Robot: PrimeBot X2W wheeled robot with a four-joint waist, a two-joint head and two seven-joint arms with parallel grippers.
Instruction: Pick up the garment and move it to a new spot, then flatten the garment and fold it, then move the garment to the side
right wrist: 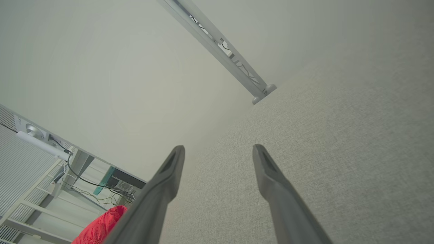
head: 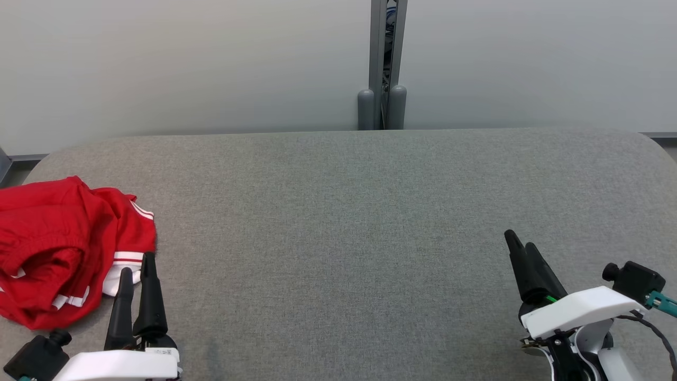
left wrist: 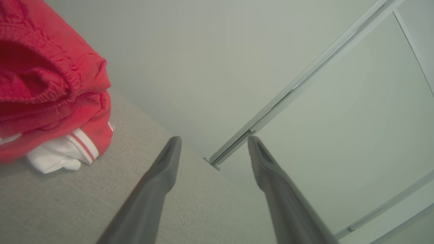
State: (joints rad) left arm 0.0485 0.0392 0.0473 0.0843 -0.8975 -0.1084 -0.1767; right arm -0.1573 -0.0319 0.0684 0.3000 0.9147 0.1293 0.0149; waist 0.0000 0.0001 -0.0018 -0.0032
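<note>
The garment [head: 63, 248] is a crumpled red piece with white stripes and a white patch, lying at the left edge of the grey table [head: 344, 222]. My left gripper [head: 137, 267] stands open just right of its lower corner, fingers close to the white trim, nothing between them. In the left wrist view the garment [left wrist: 51, 91] bulks up at the upper left, beside the open left gripper [left wrist: 213, 142]. My right gripper [head: 521, 241] is open over bare cloth at the lower right, far from the garment. The right wrist view shows the right gripper [right wrist: 218, 150] empty, with a red bit of garment [right wrist: 101, 225] low at the left.
A pale wall runs behind the table, with a grey post [head: 387, 63] and two round feet at its middle. The table's far corners are rounded. Shelving and cables [right wrist: 51, 169] stand beyond the table's left end.
</note>
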